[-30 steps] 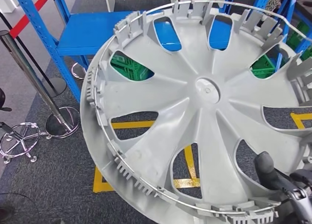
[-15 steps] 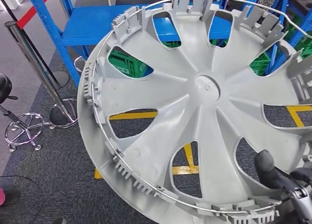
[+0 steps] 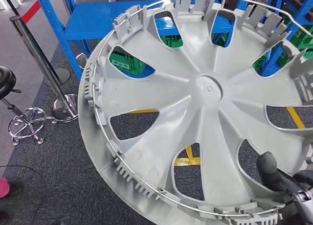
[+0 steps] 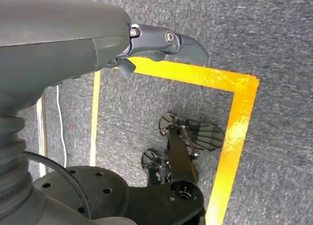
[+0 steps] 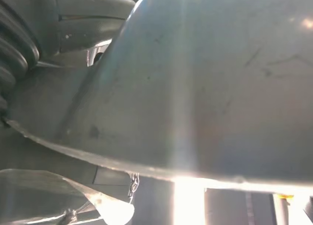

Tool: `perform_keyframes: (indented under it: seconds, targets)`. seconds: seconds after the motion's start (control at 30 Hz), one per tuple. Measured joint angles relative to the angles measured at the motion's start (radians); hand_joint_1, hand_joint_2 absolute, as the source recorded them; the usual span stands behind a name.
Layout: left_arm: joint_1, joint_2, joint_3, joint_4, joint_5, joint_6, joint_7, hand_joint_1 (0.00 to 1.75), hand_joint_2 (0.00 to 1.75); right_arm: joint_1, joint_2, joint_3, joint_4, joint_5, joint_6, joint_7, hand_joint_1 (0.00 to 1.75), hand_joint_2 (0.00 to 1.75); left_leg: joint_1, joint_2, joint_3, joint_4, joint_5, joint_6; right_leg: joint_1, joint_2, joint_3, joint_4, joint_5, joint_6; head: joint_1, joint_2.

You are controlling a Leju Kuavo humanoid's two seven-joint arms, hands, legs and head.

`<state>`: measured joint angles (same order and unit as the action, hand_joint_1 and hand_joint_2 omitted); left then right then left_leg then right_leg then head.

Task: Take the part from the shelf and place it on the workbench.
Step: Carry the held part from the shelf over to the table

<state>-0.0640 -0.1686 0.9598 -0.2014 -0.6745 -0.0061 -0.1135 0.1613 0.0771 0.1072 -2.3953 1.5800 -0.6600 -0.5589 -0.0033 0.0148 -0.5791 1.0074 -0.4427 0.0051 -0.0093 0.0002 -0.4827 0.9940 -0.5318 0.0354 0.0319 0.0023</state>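
**Wheel cover held up over the carpet**

The right hand [image 3: 284, 183], cut off at the picture's lower right, grips the near rim of one grey wheel cover [image 3: 207, 102], thumb on its inner face; the fingers beneath are hidden. The cover is tilted and its right edge is cropped. The left hand [image 4: 162, 41] hangs over the carpet with fingers fairly straight, holding nothing. Beyond stand one stool [image 3: 22, 120], one stanchion [image 3: 44, 68], blue shelving [image 3: 107, 22] and green crates [image 3: 127, 63], glimpsed through the openings.

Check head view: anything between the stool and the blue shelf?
Yes. A metal barrier post on a round base stands on the grey carpet between the black stool and the blue shelf, in the head view.
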Motion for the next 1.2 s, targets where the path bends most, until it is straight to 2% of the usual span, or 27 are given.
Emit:
perform_keyframes:
  seconds: [0.07,0.1,0.13,0.2,0.23,0.27,0.3,0.37,0.4,0.43,0.47,0.5,0.63,0.77,0.9,1.2]
  targets:
    - [0.001,0.001,0.0,0.0,-0.001,0.0,0.001,0.0,1.75,0.001,0.0,0.0,0.0,0.0,0.0,0.0,1.75,1.75,0.001,-0.001,-0.011,0.012,-0.007,-0.011,-0.002,-0.001,-0.012,0.0,0.005,-0.016,-0.001,0.0]
    - [0.001,0.002,0.0,0.0,-0.002,0.0,0.001,0.0,1.75,0.001,0.0,0.0,0.0,0.0,0.0,0.0,1.75,1.75,0.003,-0.002,-0.021,0.037,-0.028,-0.017,-0.004,-0.002,-0.017,-0.001,0.01,-0.024,-0.002,0.0]
    - [0.002,0.002,0.0,0.0,-0.002,-0.001,0.002,0.0,1.75,0.001,0.0,0.0,0.0,0.0,0.0,0.0,1.75,1.75,0.004,-0.003,-0.038,0.08,-0.062,-0.022,-0.004,-0.003,-0.022,-0.002,0.016,-0.032,-0.003,0.0]
    - [0.003,0.002,0.0,0.0,-0.002,-0.001,0.003,0.0,1.75,0.001,0.001,0.0,0.0,0.0,0.0,0.0,1.75,1.75,0.007,-0.004,-0.084,0.211,-0.139,-0.029,-0.002,-0.005,-0.034,0.0,0.026,-0.04,-0.005,0.0]
    - [0.003,0.001,0.0,0.0,-0.002,-0.001,0.003,0.0,1.75,0.002,0.001,0.0,0.0,0.0,0.0,0.0,1.75,1.75,0.007,-0.004,-0.099,0.263,-0.159,-0.03,-0.001,-0.005,-0.041,0.001,0.031,-0.041,-0.005,0.0]
    - [0.004,0.002,0.0,0.0,-0.002,-0.001,0.004,0.0,1.75,0.002,0.001,0.0,0.0,0.0,0.0,0.0,1.75,1.75,0.007,-0.004,-0.1,0.285,-0.16,-0.03,0.001,-0.005,-0.047,0.002,0.035,-0.041,-0.005,0.0]
    - [0.005,0.002,0.0,0.0,-0.002,-0.001,0.004,0.0,1.75,0.002,0.001,0.0,0.0,0.0,0.0,0.0,1.75,1.75,0.007,-0.004,-0.082,0.267,-0.142,-0.027,0.002,-0.004,-0.051,0.003,0.038,-0.041,-0.005,0.0]
    - [0.005,0.003,0.0,0.0,-0.002,-0.001,0.004,0.0,1.75,0.003,0.002,0.0,0.0,0.0,0.0,0.0,1.75,1.75,0.006,-0.005,-0.005,0.14,-0.083,-0.015,0.004,-0.004,-0.055,0.005,0.042,-0.039,-0.005,0.0]
    - [0.005,0.004,0.0,0.0,-0.002,-0.001,0.004,0.0,1.75,0.002,0.002,0.0,0.0,0.0,0.0,0.0,1.75,1.75,0.004,-0.006,0.034,0.072,-0.064,-0.008,0.005,-0.004,-0.057,0.005,0.044,-0.036,-0.005,0.0]
    - [0.005,0.004,0.0,0.0,-0.002,-0.001,0.004,0.0,1.75,0.002,0.002,0.0,0.0,0.0,0.0,0.0,1.75,1.75,0.002,-0.006,0.06,0.024,-0.055,-0.002,0.006,-0.004,-0.059,0.006,0.047,-0.032,-0.005,0.0]
    - [0.005,0.005,0.0,0.0,-0.002,-0.001,0.005,0.0,1.75,0.002,0.002,0.0,0.0,0.0,0.0,0.0,1.75,1.75,-0.001,-0.006,0.071,0.0,-0.056,0.002,0.006,-0.004,-0.062,0.006,0.05,-0.027,-0.005,0.0]
    - [0.005,0.005,0.0,0.0,-0.002,-0.001,0.005,0.0,1.75,0.002,0.002,0.0,0.0,0.0,0.0,-0.001,1.75,1.75,-0.001,-0.006,0.072,-0.009,-0.056,0.003,0.008,-0.005,-0.065,0.008,0.051,-0.024,-0.004,0.0]
    - [0.006,0.003,0.0,0.0,-0.005,-0.001,0.006,0.0,1.75,0.001,0.003,-0.002,0.0,-0.001,0.0,-0.006,1.75,1.75,-0.002,-0.006,0.063,-0.018,-0.047,0.001,0.008,-0.006,-0.072,0.003,0.06,-0.037,-0.003,0.0]
    - [0.005,0.002,0.0,0.0,-0.009,-0.001,0.011,0.0,1.75,0.001,0.007,-0.005,-0.002,-0.001,0.0,-0.008,1.75,1.75,-0.006,-0.006,0.057,-0.017,-0.041,0.01,0.004,-0.004,-0.073,-0.005,0.071,-0.023,-0.003,0.0]
    - [0.005,0.001,0.0,0.0,-0.015,-0.004,0.012,0.0,1.75,0.002,0.008,-0.006,-0.004,-0.001,0.0,-0.009,1.75,1.75,-0.009,-0.006,0.053,-0.016,-0.038,0.015,0.001,-0.004,-0.075,-0.008,0.077,-0.014,-0.003,0.0]
    - [0.005,0.001,0.0,0.0,-0.03,-0.009,0.012,0.0,1.75,0.009,0.011,-0.008,-0.008,0.0,0.0,-0.003,1.75,1.75,-0.01,-0.006,0.05,-0.016,-0.036,0.018,-0.001,-0.004,-0.079,-0.008,0.079,-0.011,-0.004,0.0]
